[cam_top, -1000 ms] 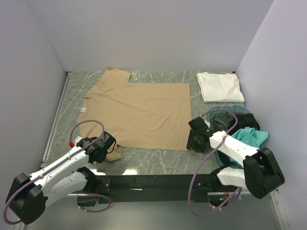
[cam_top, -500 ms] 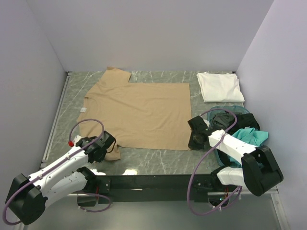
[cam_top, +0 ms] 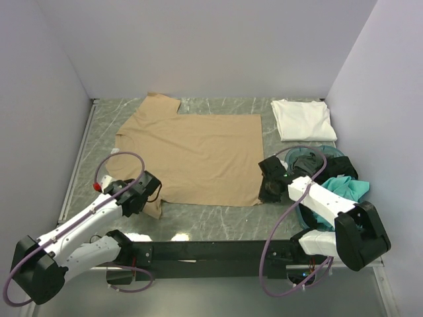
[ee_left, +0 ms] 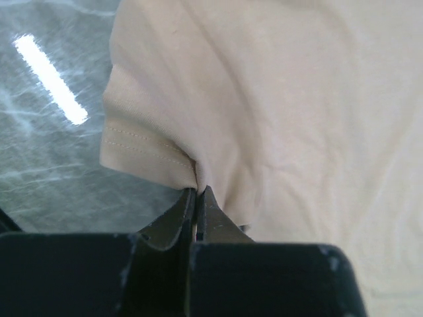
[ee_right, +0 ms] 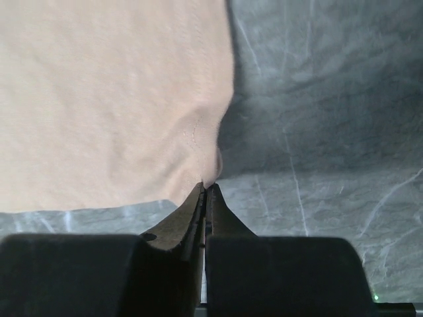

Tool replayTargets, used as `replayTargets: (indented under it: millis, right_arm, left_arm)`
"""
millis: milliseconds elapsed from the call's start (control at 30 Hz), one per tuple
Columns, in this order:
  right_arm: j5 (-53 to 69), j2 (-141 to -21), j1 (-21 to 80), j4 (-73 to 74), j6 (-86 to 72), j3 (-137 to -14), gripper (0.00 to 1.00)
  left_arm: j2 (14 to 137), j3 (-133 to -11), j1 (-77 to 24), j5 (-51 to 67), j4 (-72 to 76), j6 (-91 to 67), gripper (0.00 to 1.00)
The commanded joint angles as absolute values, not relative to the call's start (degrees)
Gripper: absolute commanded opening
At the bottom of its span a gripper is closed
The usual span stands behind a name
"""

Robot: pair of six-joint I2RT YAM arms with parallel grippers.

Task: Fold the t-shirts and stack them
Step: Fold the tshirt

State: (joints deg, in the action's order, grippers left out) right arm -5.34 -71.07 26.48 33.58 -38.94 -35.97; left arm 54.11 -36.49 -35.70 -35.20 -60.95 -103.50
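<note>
Left pincer (ee_left: 197, 191) and right pincer (ee_right: 206, 186) each clamped on the near edge of the tan t-shirt (cam_top: 192, 152).
It lies flat on the bench (cam_top: 218, 214), spreading away from both, long axis running left to right: sleeve in the left grip, hem corner in the right. The fold likely goes toward the far side.

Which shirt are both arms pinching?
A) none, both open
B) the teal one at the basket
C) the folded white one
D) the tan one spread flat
D: in the wrist views, the left fingers are shut on the near sleeve hem of the tan t-shirt, and the right fingers are shut on its near hem corner.
</note>
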Motion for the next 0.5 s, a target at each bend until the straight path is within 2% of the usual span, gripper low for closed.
replayTargets:
  millis: [0, 233, 467]
  right_arm:
    - [-6.3, -69.8, 26.5, 34.9, -37.4, -40.7, 0.00]
    - [-7.0, -70.7, 26.5, 37.4, -35.4, -46.0, 0.00]
    - [-9.0, -72.0, 25.7, 38.8, -33.7, -51.0, 0.00]
  left_arm:
    - [55.3, -41.4, -35.5, -40.3, -62.7, -101.3, 0.01]
    - [58.0, -47.5, -35.0, -45.6, -62.5, -99.4, 0.01]
    - [61.5, -52.9, -31.2, -46.7, -57.7, -91.2, 0.01]
